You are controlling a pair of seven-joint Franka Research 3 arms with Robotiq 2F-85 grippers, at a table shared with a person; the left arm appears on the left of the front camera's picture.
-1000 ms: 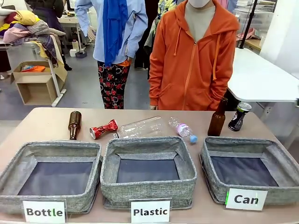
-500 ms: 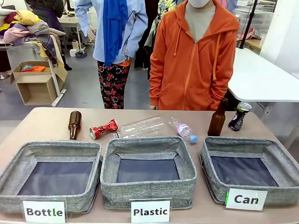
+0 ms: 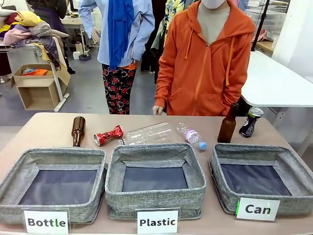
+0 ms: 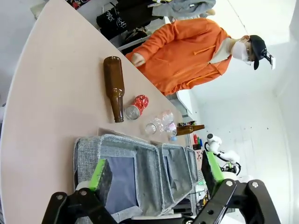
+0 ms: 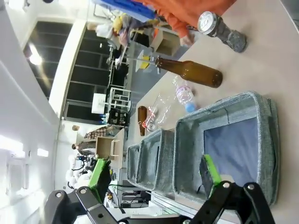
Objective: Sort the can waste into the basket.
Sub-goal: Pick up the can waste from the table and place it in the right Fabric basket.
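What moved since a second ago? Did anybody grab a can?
The person in orange leaned over a little, and the person's hand came up into sight at the table's far edge. Nothing was picked up or let go. The red can, the dark can and the Can basket stayed where they were.
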